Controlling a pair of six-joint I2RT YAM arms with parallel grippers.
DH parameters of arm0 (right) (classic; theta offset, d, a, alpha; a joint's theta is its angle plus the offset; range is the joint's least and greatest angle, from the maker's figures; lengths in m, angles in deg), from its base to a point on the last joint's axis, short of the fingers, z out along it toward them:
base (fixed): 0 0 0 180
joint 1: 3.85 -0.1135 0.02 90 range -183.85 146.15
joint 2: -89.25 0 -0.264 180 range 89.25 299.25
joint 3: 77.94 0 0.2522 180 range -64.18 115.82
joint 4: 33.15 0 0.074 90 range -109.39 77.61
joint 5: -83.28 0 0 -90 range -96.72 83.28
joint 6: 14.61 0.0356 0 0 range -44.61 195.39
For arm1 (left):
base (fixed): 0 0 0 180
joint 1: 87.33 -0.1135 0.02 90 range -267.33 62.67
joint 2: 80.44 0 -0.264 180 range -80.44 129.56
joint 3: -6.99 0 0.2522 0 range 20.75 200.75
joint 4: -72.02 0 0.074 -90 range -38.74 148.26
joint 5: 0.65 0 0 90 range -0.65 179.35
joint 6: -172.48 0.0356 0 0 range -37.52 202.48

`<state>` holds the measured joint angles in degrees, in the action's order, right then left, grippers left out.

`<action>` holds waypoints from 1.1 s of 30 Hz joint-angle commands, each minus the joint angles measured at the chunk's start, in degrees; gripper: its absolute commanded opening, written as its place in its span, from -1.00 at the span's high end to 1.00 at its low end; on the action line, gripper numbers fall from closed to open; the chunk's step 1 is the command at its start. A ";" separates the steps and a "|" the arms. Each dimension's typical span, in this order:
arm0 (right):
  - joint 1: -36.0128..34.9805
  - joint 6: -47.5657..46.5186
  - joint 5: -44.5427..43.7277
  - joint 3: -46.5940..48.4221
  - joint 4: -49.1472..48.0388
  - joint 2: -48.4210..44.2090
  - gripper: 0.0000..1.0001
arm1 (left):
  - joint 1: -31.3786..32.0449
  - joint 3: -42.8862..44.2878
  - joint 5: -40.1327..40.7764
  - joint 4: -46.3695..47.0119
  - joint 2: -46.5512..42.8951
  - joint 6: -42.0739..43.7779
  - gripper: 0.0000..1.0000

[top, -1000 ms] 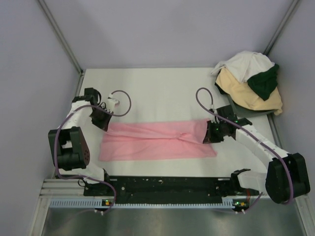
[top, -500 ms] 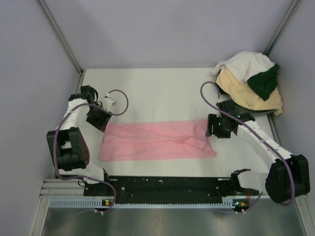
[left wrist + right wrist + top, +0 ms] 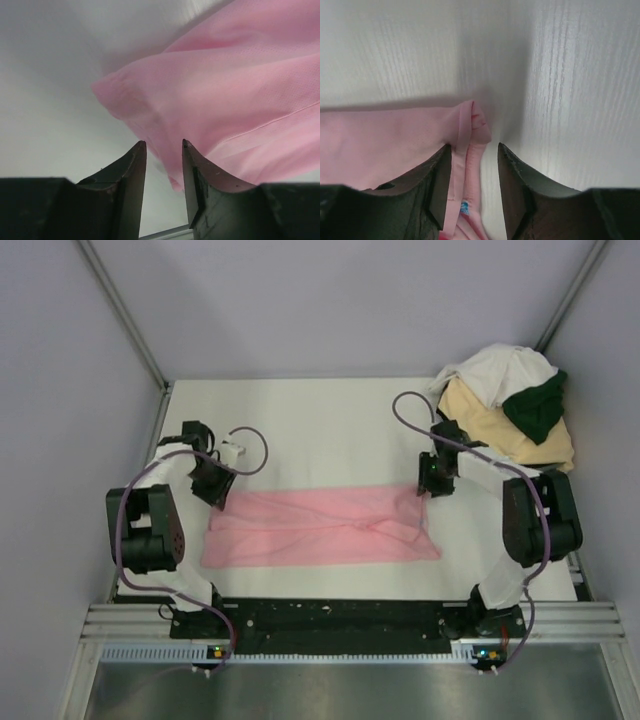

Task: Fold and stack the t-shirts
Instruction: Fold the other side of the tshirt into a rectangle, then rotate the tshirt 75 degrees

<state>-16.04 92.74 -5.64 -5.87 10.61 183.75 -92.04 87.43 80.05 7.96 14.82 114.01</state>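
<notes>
Found light pink t-shirt folded into a long band across the white table's near middle. Noted white t-shirt, dark green t-shirt and tan t-shirt heaped at far right corner. Saw left gripper at band's far left corner, right gripper at its far right, both narrowly parted around cloth, unclamped. Logged plain pale walls; small blue tag on hem, unreadable.

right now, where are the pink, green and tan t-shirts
pink t-shirt (image 3: 320, 530), top view, middle of the cloth
green t-shirt (image 3: 537, 408), top view, bunched middle
tan t-shirt (image 3: 495, 432), top view, bare middle
</notes>
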 commanded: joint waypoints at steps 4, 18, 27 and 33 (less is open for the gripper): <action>1.11 -1.08 4.09 5.67 -4.33 7.97 0.60 | 0.05 -7.95 2.00 1.44 -0.69 0.37 0.69; 1.90 2.42 19.92 48.35 -0.74 37.13 1.00 | 8.12 -20.43 -1.42 -7.87 -12.90 11.79 0.55; 1.99 -1.60 17.92 65.45 4.01 38.06 0.25 | 10.60 -17.29 -1.07 -17.36 -22.66 14.17 0.09; 2.25 -4.87 3.60 48.08 5.60 21.28 -0.18 | 9.90 -7.18 -1.08 -14.49 -22.06 11.46 -0.12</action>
<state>-14.55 90.29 7.58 50.25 14.34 219.26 -81.35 74.03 79.46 -8.74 -6.73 126.79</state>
